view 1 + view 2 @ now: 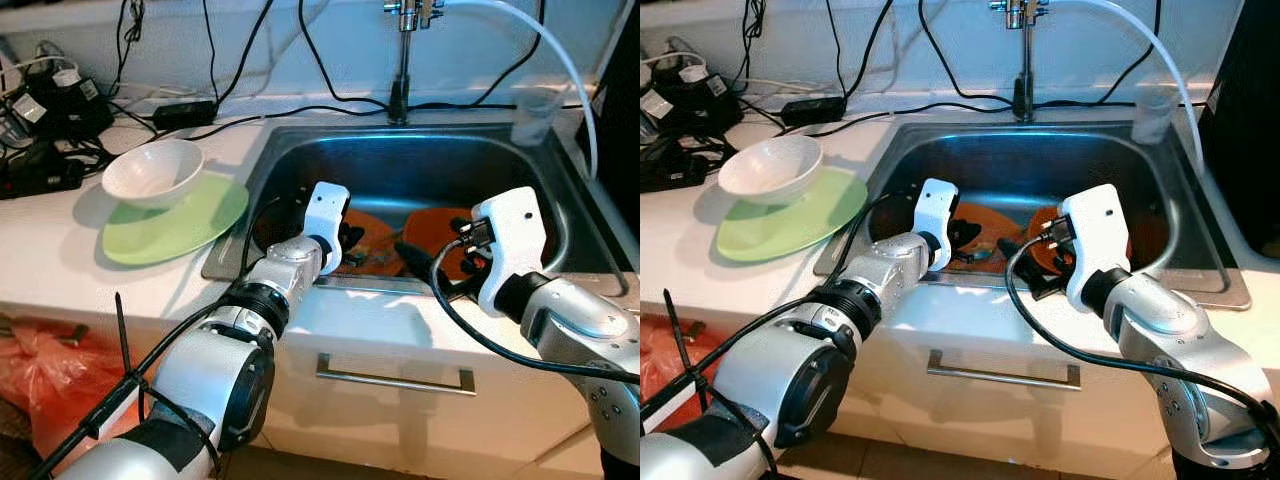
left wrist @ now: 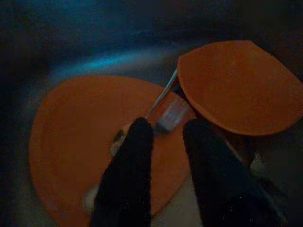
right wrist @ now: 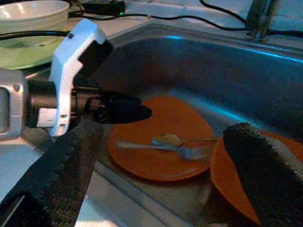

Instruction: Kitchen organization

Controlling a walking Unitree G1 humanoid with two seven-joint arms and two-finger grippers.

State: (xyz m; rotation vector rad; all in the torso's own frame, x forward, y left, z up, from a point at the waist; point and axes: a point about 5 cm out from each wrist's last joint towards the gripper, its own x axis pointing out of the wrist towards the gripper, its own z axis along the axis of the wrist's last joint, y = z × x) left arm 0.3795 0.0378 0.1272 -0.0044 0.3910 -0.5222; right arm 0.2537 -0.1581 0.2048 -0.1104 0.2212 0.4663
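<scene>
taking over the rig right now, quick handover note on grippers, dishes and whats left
Left gripper: jaws open, down in the sink just above the fork, nothing held.
Right gripper: jaws open, at the sink's front edge, empty.
In the sink: two orange plates, fork and what looks like a spoon lying on the left one.
On the counter: white bowl resting on the green plate.
Left: put white bowl and green plate into the sink.

A home kitchen: a stainless steel sink (image 1: 560, 215) is set into a white counter (image 1: 60, 270) under a chrome faucet (image 1: 402, 60). Orange plates (image 3: 161, 142) lie in the basin, a white bowl (image 1: 152, 172) rests on a green plate (image 1: 175, 228) beside it, and a cabinet drawer handle (image 1: 395, 378) runs below.
</scene>
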